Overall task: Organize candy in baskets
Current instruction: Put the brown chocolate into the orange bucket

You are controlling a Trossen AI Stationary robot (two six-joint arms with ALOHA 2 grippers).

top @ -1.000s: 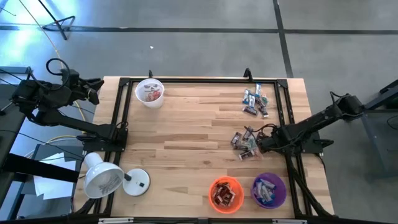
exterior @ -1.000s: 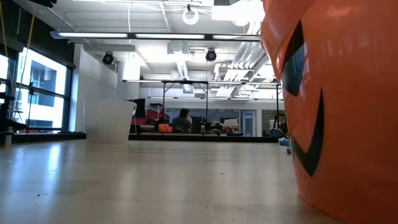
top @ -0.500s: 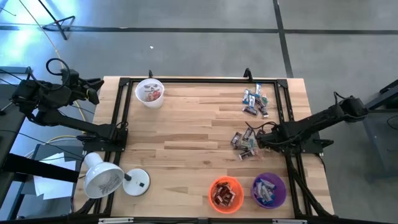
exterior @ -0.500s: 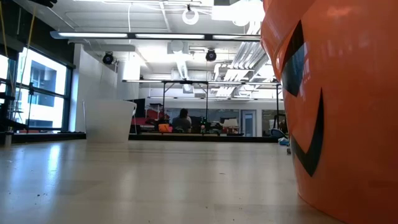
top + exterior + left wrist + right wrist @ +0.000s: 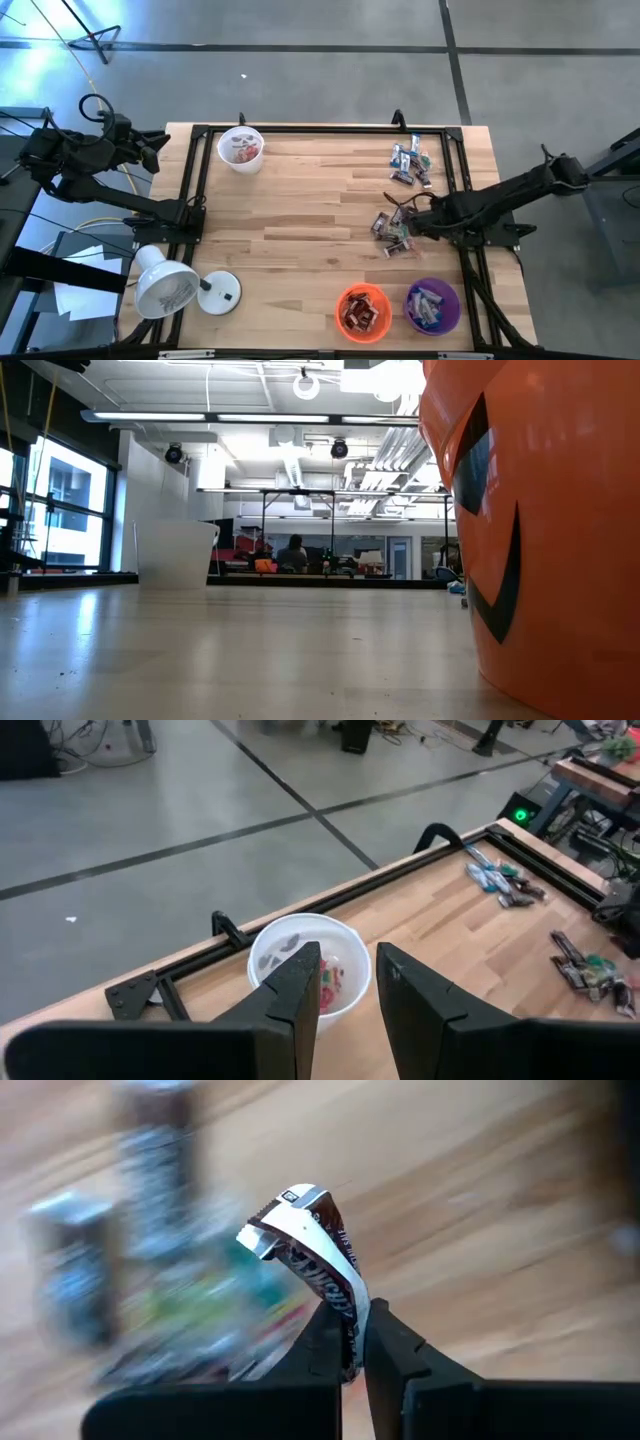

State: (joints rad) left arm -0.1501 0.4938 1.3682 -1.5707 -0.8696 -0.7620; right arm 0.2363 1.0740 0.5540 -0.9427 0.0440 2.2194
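Right gripper point(image 5: 352, 1342): closed on a dark brown candy bar point(image 5: 318, 1255) with a white end; the bar stands up between the two fingers. In the high view this gripper point(image 5: 408, 212) is at the right middle of the frame, over the mixed candy pile point(image 5: 393, 232).
Mixed candy pile: lies on the wooden surface point(image 5: 300, 215), right of centre.
Blue-and-white candy group point(image 5: 411, 162): upper right of the surface, apart from the mixed pile.
Purple basket point(image 5: 432, 305): lower right of the high view, with blue-and-white bars inside.
Orange basket point(image 5: 362, 312): just left of the purple one, with dark brown bars inside; in the low view it point(image 5: 560, 510) fills the right side.
White basket point(image 5: 240, 148): upper left of the surface, some candy inside.
Left gripper point(image 5: 347, 982): partly open, holding nothing; in the high view it point(image 5: 152, 145) waits outside the left edge of the surface.
Lamp point(image 5: 168, 285): white, lower left of the high view.
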